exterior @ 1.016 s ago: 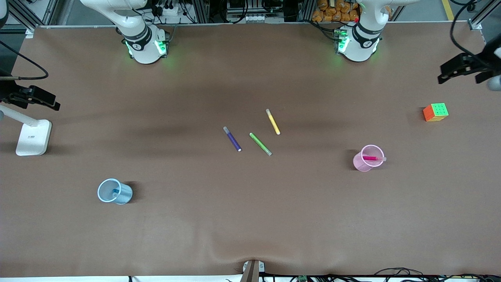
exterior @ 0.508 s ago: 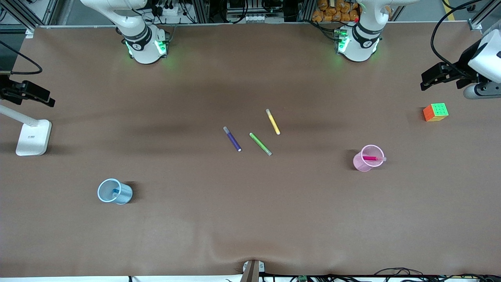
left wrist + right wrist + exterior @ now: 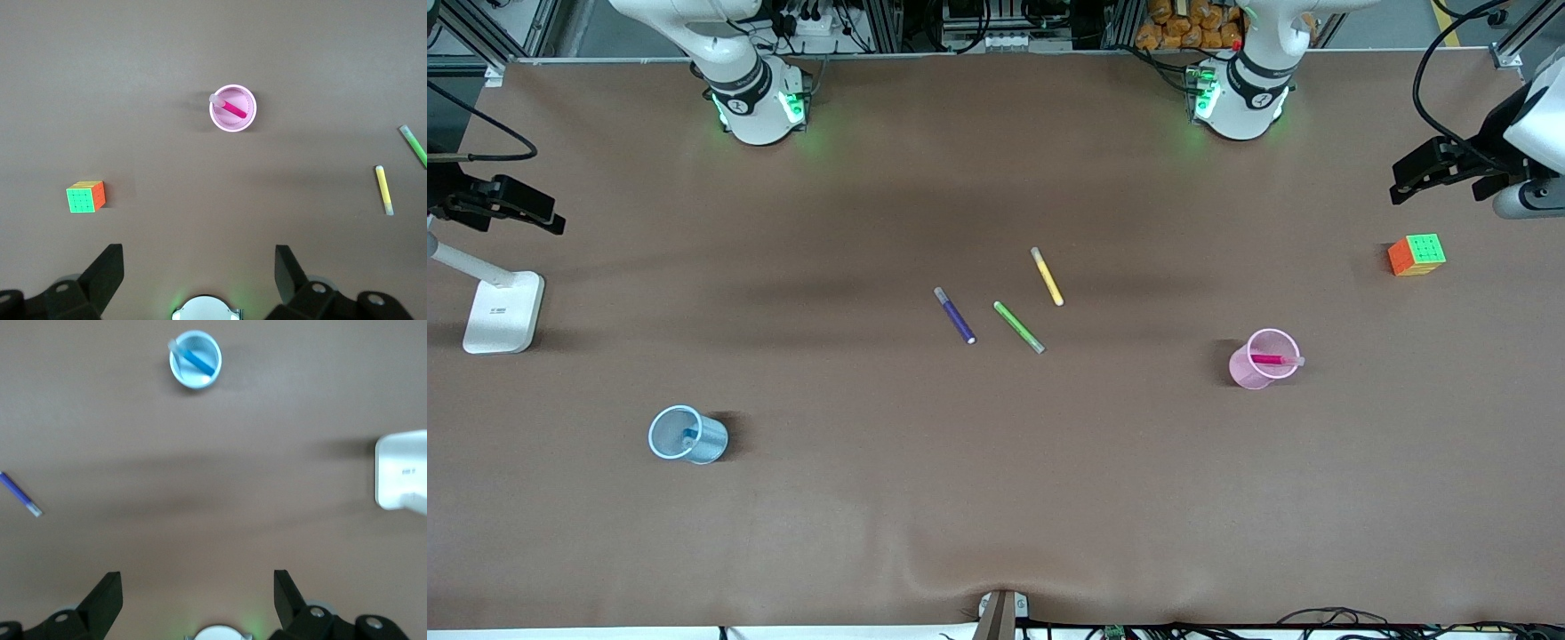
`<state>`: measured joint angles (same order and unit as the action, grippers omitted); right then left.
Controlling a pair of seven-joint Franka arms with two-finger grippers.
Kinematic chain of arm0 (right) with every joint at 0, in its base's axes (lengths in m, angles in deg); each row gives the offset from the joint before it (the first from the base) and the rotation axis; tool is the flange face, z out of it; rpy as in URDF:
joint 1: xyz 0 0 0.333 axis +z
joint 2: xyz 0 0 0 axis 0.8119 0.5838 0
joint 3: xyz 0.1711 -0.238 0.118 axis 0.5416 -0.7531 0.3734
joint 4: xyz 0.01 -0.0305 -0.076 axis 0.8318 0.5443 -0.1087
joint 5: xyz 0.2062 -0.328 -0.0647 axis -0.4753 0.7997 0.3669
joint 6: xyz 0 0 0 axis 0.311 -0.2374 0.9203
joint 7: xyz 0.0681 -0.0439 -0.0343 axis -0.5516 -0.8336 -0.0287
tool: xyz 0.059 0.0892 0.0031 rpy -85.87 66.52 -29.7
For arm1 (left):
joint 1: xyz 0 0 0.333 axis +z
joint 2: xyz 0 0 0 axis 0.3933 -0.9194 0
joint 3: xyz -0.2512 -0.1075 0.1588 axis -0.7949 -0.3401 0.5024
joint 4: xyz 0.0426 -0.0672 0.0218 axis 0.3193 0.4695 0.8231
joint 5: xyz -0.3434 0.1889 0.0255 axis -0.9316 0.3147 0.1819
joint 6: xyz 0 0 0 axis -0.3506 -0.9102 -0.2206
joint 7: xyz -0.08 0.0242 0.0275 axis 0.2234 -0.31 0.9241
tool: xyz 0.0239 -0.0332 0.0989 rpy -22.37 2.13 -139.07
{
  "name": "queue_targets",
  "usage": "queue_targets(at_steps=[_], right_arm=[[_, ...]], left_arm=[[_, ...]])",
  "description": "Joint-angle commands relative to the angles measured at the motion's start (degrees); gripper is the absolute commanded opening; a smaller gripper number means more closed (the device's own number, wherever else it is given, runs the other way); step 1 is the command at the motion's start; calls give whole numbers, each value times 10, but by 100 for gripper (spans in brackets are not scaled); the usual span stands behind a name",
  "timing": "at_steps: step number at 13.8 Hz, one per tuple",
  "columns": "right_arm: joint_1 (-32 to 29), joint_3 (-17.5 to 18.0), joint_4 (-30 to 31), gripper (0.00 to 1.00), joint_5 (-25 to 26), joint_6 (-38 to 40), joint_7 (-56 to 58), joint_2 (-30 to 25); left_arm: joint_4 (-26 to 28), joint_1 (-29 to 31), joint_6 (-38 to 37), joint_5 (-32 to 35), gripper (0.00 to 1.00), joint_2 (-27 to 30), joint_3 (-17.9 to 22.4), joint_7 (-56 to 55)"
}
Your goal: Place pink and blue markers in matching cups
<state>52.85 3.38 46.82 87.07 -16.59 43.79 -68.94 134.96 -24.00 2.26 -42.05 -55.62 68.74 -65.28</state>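
The pink marker (image 3: 1272,360) rests inside the pink cup (image 3: 1249,369), its pale cap over the rim; both show in the left wrist view, the marker (image 3: 234,110) in the cup (image 3: 248,117). The blue marker (image 3: 690,435) stands inside the blue cup (image 3: 707,442); the right wrist view shows the marker (image 3: 199,362) in the cup (image 3: 183,373). My left gripper (image 3: 199,267) is open and empty, high over the table's edge at the left arm's end (image 3: 1436,167). My right gripper (image 3: 198,587) is open and empty, high over the right arm's end (image 3: 511,206).
A purple marker (image 3: 955,316), a green marker (image 3: 1018,326) and a yellow marker (image 3: 1047,276) lie mid-table. A colourful cube (image 3: 1416,254) sits near the left arm's end. A white lamp base (image 3: 503,311) stands at the right arm's end.
Both grippers shifted slightly at the table's ends, the left one coming further into view. The cups and markers have not moved.
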Motion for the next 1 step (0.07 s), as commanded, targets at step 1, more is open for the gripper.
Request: queue_targets(at_steps=[1], right_arm=[[-16,-8,-22,100,1,30,1,-12]], left_arm=[[-1,1,5,-5,100,1,-1,10]])
